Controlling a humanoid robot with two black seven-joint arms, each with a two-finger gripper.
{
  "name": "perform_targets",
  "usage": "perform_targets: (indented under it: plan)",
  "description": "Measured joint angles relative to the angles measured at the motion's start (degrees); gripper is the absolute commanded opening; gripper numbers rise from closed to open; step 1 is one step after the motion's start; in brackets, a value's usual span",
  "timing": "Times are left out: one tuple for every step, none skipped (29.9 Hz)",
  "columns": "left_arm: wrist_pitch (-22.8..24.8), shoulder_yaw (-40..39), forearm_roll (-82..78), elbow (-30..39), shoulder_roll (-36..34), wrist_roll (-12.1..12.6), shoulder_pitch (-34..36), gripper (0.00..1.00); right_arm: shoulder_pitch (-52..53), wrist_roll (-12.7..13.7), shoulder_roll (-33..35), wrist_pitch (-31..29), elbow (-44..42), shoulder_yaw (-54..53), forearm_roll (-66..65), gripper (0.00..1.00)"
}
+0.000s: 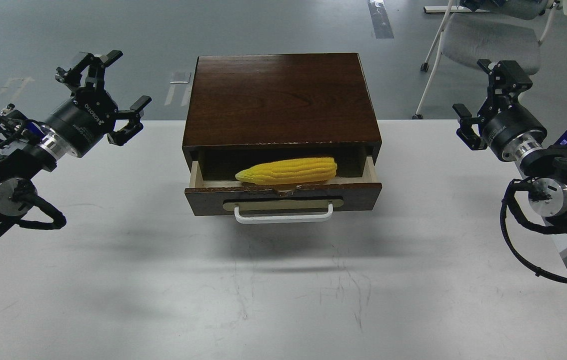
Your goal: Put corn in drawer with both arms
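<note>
A white table point(113, 280) is bearing a brown box point(281, 95) whose drawer point(283, 197) is standing partly open. The corn point(288, 170) is lying lengthwise inside it, while the left gripper point(108, 85) and right gripper point(488, 102) are hovering spread wide and empty, well apart on either side.

A pale grey surface point(283, 300), marked with fine dark scratches near its middle front, is seen against a grey floor point(113, 30). A chair point(488, 40) with a grey seat, white legs and castors is placed beyond the far right corner.
</note>
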State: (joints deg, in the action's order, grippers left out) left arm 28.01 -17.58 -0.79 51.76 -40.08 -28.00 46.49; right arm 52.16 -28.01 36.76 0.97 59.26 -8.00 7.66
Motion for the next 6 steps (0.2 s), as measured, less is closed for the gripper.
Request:
perform_targets:
  plan:
    - [0.0,0.0,0.0,0.0,0.0,0.0,0.0,0.98,0.0,0.0,-0.7,0.4,0.0,0.0,-0.1,1.0]
    - [0.0,0.0,0.0,0.0,0.0,0.0,0.0,0.98,0.0,0.0,-1.1,0.7,0.0,0.0,-0.1,1.0]
    - [0.0,0.0,0.0,0.0,0.0,0.0,0.0,0.98,0.0,0.0,-1.5,1.0,0.0,0.0,-0.2,1.0]
    - [0.0,0.0,0.0,0.0,0.0,0.0,0.0,0.98,0.0,0.0,-1.7,1.1,0.0,-0.1,-0.2,1.0]
    - [0.0,0.0,0.0,0.0,0.0,0.0,0.0,0.98,0.0,0.0,-1.9,1.2,0.0,-0.1,-0.2,1.0]
    - [0.0,0.0,0.0,0.0,0.0,0.0,0.0,0.98,0.0,0.0,-1.9,1.3,0.0,-0.2,-0.2,1.0]
